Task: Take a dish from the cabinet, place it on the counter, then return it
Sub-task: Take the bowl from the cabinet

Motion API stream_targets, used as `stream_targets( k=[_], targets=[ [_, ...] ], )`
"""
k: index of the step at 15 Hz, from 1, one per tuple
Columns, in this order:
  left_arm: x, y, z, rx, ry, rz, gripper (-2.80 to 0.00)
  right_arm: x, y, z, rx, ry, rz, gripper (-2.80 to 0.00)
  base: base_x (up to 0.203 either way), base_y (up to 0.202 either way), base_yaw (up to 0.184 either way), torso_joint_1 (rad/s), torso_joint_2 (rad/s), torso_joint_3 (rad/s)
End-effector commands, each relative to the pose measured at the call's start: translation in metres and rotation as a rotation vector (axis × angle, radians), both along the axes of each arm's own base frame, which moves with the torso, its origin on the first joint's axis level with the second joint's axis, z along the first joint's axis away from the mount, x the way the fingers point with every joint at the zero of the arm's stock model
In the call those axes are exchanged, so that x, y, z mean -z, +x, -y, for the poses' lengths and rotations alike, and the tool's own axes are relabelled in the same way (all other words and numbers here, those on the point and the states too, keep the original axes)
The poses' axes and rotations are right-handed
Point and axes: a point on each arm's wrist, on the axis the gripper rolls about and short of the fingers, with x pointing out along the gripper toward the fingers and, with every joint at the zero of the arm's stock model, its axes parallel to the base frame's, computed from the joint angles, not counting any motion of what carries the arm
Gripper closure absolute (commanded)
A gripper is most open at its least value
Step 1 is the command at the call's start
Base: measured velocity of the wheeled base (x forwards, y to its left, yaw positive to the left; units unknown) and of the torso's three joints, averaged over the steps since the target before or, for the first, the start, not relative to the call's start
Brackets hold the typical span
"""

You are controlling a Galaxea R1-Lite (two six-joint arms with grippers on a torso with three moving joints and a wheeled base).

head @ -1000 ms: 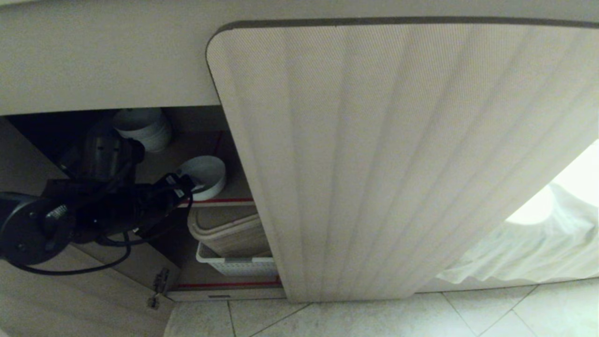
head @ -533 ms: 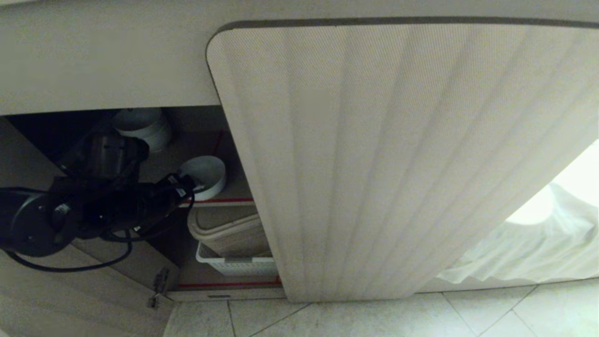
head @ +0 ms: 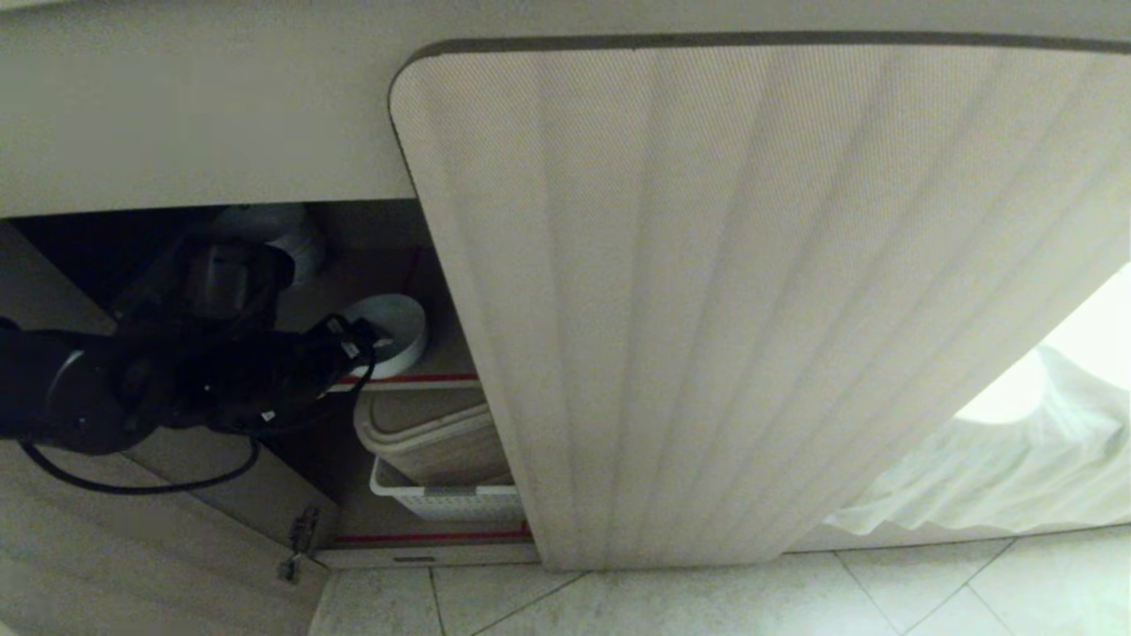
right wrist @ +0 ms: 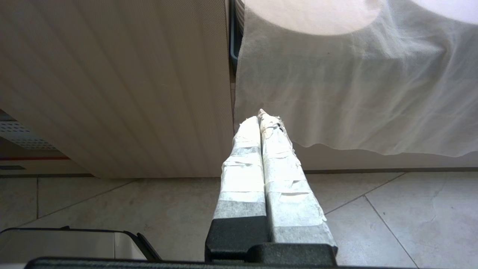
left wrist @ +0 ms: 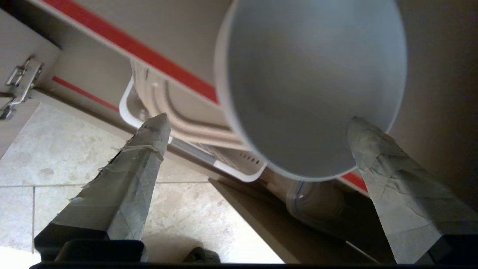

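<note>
The dish (head: 395,329), a small white bowl, stands on the cabinet's upper shelf (head: 422,380), just behind its red-taped edge. My left gripper (head: 360,343) reaches into the open cabinet and is open right at the dish. In the left wrist view the dish (left wrist: 310,86) fills the space ahead of the left gripper (left wrist: 257,120). One taped fingertip (left wrist: 356,125) is at its rim, the other (left wrist: 158,123) stands well apart. Nothing is gripped. My right gripper (right wrist: 258,116) hangs shut and empty in front of the closed fluted door (right wrist: 112,82). The counter is out of view.
A pile of white bowls (head: 287,231) stands further back on the shelf, partly behind my arm. Below, a white basket (head: 446,502) holds beige boards (head: 433,437). The opened door (head: 132,565) swings out at lower left. A white cloth (head: 998,459) hangs at the right over the tiled floor (head: 707,605).
My left arm has pushed further into the cabinet, bringing the open gripper closer to the dish. The dish has not moved.
</note>
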Motion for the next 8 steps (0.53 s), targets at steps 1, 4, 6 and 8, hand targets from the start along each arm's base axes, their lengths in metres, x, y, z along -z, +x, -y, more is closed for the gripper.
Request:
stream_targets(
  k=[1, 4, 6, 8],
  targets=[
    [-0.0016, 0.0042, 0.0006, -0.004, -0.004, 0.007, -2.80, 0.0000, 0.0001, 0.0000, -0.001, -0.001, -0.002, 0.00, 0.000, 0.000, 0.000, 0.000, 0.00, 0.000],
    [-0.0007, 0.0048, 0.0007, -0.004, -0.004, 0.005, -2.80, 0.0000, 0.0001, 0.0000, -0.001, -0.001, -0.002, 0.00, 0.000, 0.000, 0.000, 0.000, 0.00, 0.000],
    [-0.0004, 0.0051, 0.0008, -0.004, -0.004, 0.004, -2.80, 0.0000, 0.0001, 0.0000, 0.001, -0.001, -0.001, 0.00, 0.000, 0.000, 0.000, 0.000, 0.00, 0.000],
    [-0.0004, 0.0051, 0.0007, -0.006, -0.002, 0.005, -2.80, 0.0000, 0.0001, 0.0000, 0.000, -0.001, -0.002, 0.00, 0.000, 0.000, 0.000, 0.000, 0.00, 0.000]
  ],
)
